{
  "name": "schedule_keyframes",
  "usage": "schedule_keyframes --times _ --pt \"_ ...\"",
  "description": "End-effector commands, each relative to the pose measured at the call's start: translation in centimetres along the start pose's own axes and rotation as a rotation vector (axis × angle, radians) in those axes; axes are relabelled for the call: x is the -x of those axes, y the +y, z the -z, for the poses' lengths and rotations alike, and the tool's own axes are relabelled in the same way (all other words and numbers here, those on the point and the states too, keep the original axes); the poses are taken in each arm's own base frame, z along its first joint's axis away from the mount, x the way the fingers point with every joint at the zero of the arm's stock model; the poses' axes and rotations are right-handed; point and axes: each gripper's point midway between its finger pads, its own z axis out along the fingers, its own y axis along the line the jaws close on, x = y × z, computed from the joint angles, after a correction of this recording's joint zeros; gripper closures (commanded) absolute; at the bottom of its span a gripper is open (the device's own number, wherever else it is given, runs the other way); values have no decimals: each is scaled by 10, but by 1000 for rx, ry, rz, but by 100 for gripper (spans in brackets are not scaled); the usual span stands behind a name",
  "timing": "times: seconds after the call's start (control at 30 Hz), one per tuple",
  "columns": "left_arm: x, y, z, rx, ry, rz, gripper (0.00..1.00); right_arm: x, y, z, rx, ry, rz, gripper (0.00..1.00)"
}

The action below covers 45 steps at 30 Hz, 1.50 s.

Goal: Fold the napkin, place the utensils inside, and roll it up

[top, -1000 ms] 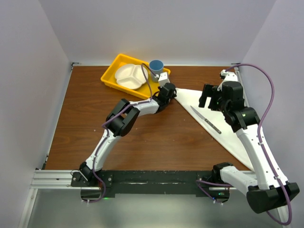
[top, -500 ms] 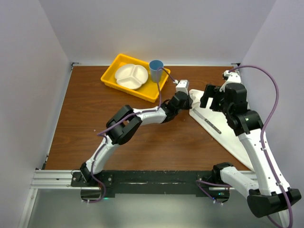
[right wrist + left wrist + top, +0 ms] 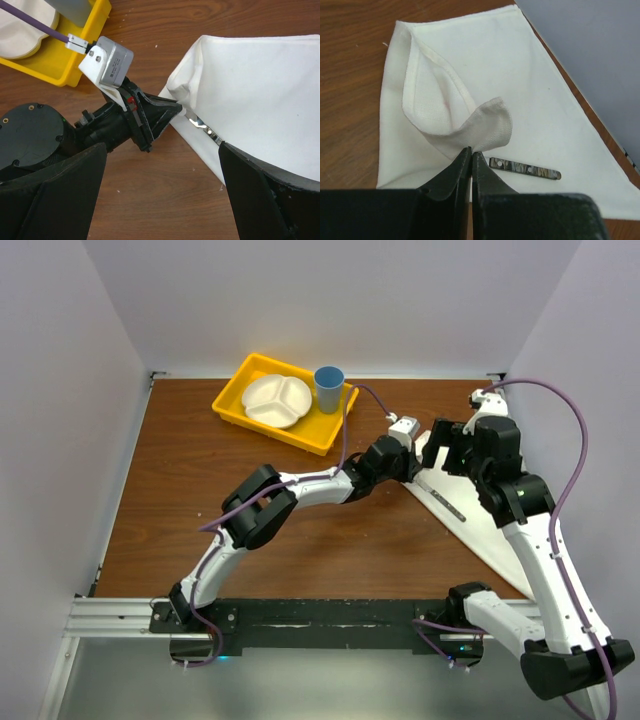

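The left jaws are clenched on a lifted corner of the white napkin (image 3: 520, 75), which lies as a triangle at the far right corner of the counter (image 3: 250, 530). The table knife (image 3: 525, 169) rests on the cloth just beyond that pinch. Its long axis runs along the napkin's left edge, from far left to near right. The right jaws hang spread wide above the napkin, grasping nothing. The counter is brown wood grain, with pale walls on three sides.

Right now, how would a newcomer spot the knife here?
Find the brown table, then the white napkin at its right side. On that cloth lies the knife: slim, silver blade, dark mottled handle, the only long thin metal thing there.
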Motion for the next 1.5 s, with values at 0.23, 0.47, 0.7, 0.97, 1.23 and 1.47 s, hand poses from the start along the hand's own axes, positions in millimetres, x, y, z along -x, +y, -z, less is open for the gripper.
schedule_keyframes --times 0.23,0.47,0.7,0.97,1.23,1.47 --pt "-6 -50 4 -245 90 -80 87 1 -1 2 1 -22 16 2" --pt "-26 -61 2 -275 130 -74 85 -3 -2 0 -3 -19 16 2" --pt "-43 -63 -2 -287 158 -63 84 -3 -3 1 -6 -18 17 2" --pt "-53 -59 -3 -283 175 -50 83 -4 -3 0 -7 -20 13 2" --pt "-33 -97 21 -440 184 -7 58 -5 -3 -3 -17 3 1 2" --pt "-5 -91 32 -435 152 94 74 5 -4 4 -38 -5 -12 2"
